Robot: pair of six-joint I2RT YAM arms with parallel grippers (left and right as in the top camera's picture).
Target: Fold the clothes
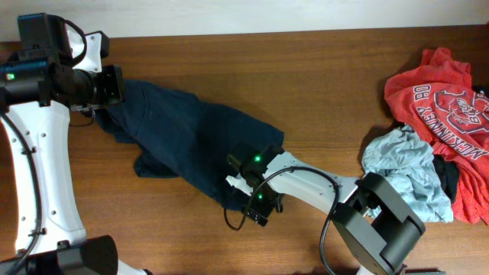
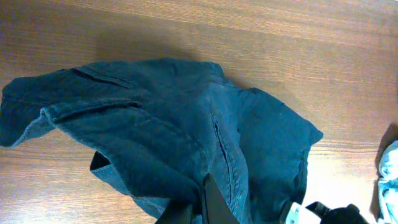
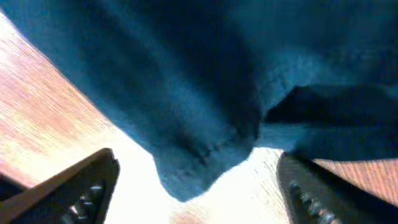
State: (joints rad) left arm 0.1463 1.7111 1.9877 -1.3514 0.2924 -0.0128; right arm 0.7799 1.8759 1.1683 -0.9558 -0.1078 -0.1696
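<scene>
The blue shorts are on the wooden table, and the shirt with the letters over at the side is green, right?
Not quite. The shirt with the letters is red, not green; the overhead view shows it. The blue shorts are on the wooden table, as you said.

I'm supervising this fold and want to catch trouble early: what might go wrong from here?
1. The right tool stands open around just the hem corner of the dark navy-blue fabric shorts; closing there may pinch a thin edge that slips out.
2. The left tool is shut on the opposite end while the cloth lies bunched, so folding now would likely come out crooked.
</scene>
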